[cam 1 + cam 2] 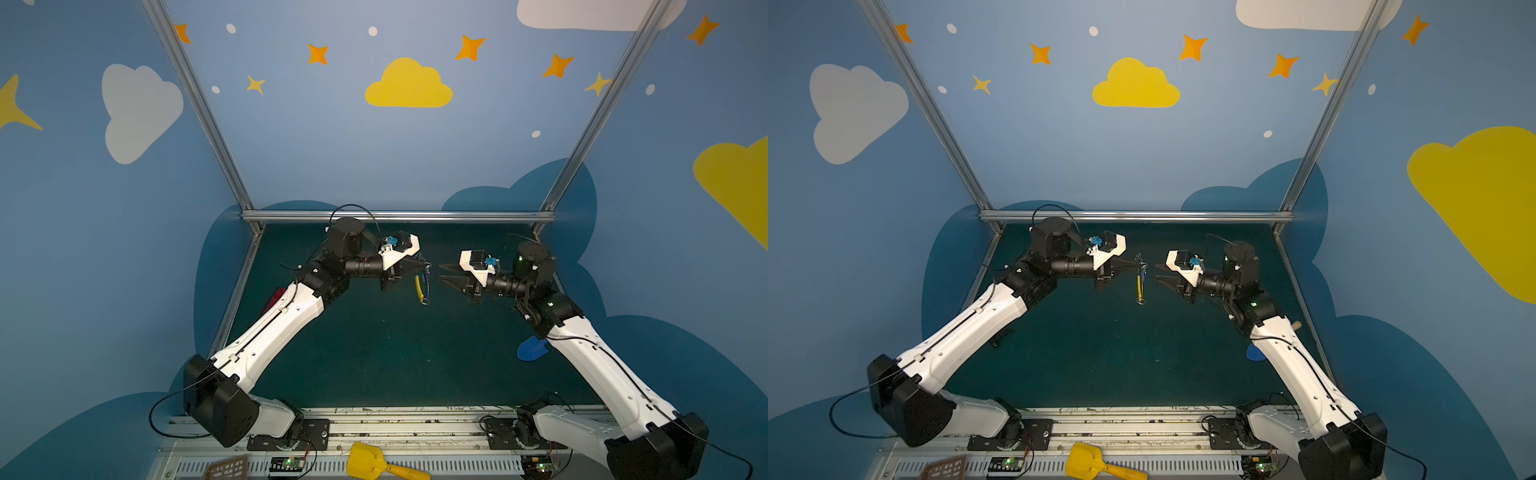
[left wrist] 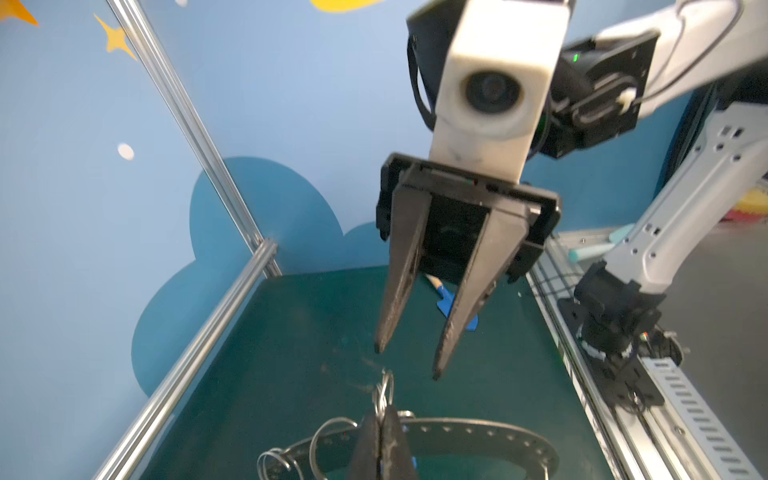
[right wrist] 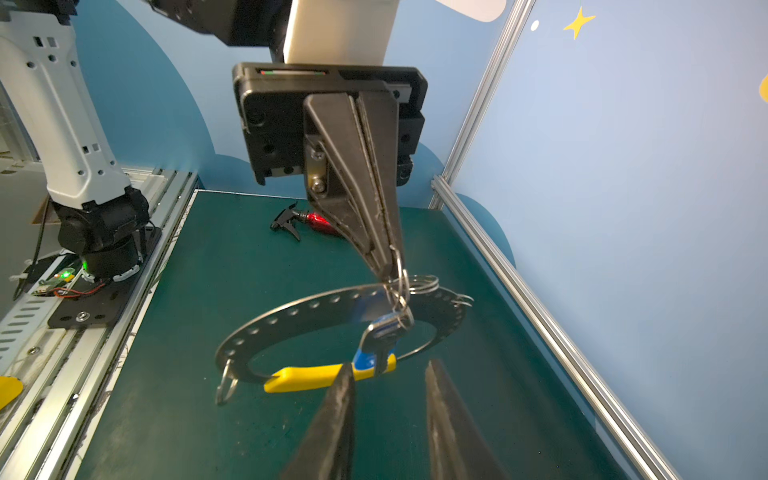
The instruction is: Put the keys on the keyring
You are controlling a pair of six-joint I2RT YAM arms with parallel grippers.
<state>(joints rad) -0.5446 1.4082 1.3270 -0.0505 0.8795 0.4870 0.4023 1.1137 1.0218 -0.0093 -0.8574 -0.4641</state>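
Keyring (image 3: 266, 322) hangs above the table (image 3: 208, 270), pinched at its top by my closed left fingers (image 3: 384, 257), presumably presenting it to my right fingers (image 2: 392, 307): part open, empty, near. Yellow piece (image 3: 384, 328) dangles below the pinch.

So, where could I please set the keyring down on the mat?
Free: the middle of the mat, between left arm and right arm, beneath the hanging keyring. Crowded: spray bottle beside the left arm, blue shovel beside the right.

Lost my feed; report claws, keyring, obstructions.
Left claw shut on thin grey hoop keyring with yellow arc, midair. Right claw open, empty, facing it. Yellow piece with blue part dangles there. Nothing between.
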